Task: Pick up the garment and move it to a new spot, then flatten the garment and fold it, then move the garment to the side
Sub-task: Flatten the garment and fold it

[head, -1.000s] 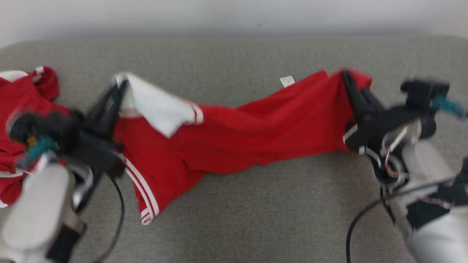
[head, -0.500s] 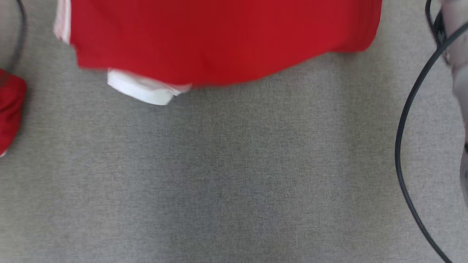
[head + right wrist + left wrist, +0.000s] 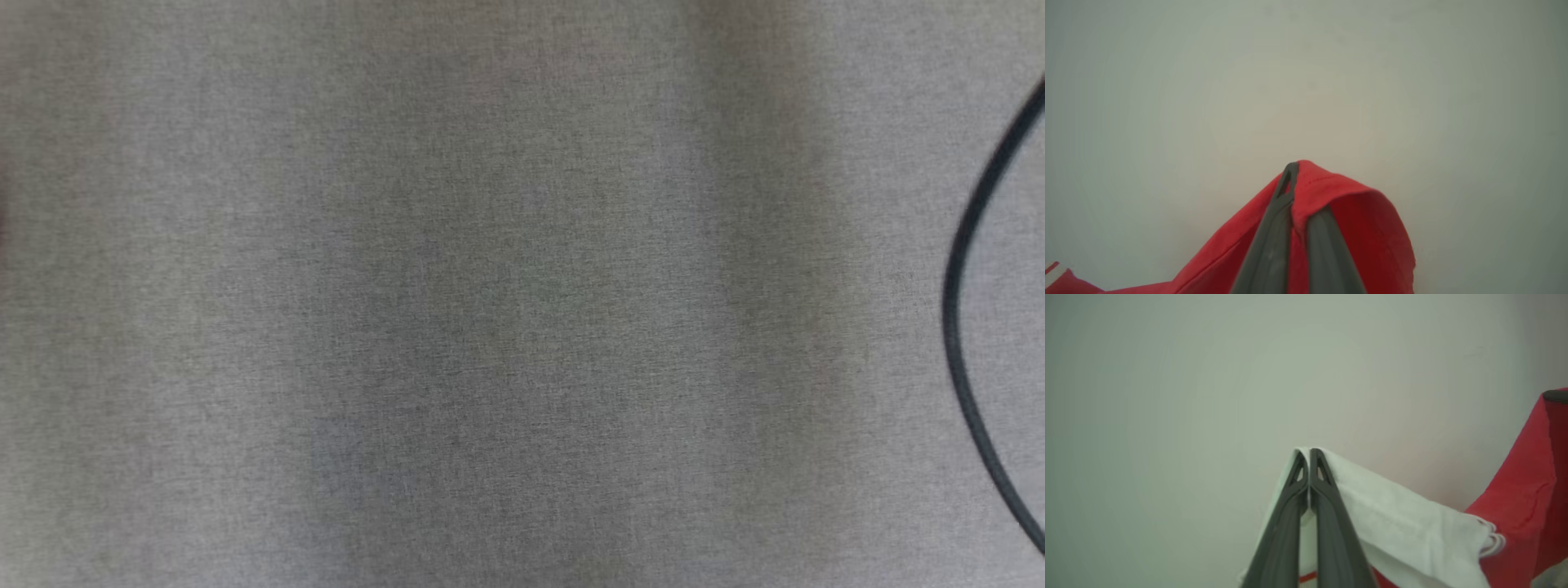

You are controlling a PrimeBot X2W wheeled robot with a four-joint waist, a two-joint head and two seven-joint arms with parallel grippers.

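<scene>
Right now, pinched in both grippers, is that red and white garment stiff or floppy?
Probably floppy: the garment drapes in soft folds off the left gripper. Likely light: fingertip pinches there and at the right gripper carry it. It might slip; little cloth is clamped.

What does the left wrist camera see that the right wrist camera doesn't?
Left wrist view: the left gripper, shut, pinching a big white piece of the garment, whose red cloth hangs off to the right. Right wrist view: the right gripper, shut, pinching a red hem that drapes over one finger, and a small striped bit in the bottom left corner. Both: dark fingers closed on the red and white garment, held up in front of a pale wall.
</scene>
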